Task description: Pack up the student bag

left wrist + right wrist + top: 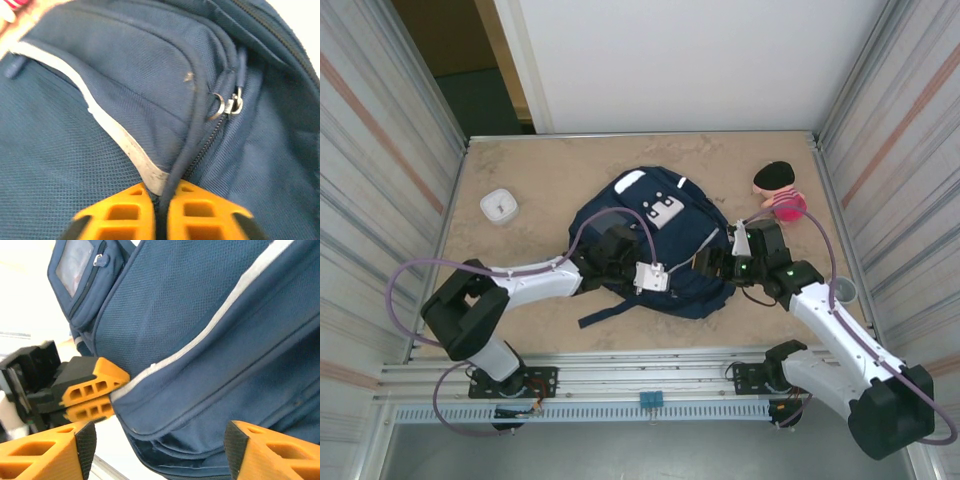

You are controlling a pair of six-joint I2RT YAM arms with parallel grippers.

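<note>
student bag point(685, 245) lying flat, left claw point(159, 200) clamped on it

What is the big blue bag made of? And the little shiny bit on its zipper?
The student bag looks like woven synthetic cloth, matte, with a fine grid weave showing. The zipper pull looks like metal, silvery and glinting. The pale stripe seems to be smoother tape, slightly frayed.

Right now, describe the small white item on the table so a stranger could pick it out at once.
Start at the navy student bag in the middle of the tan table. Left of it, toward the left wall, a small white square object sits alone, touching nothing. Unlike the pink and black toy on the bag's right, it is plain white with rounded corners.
</note>
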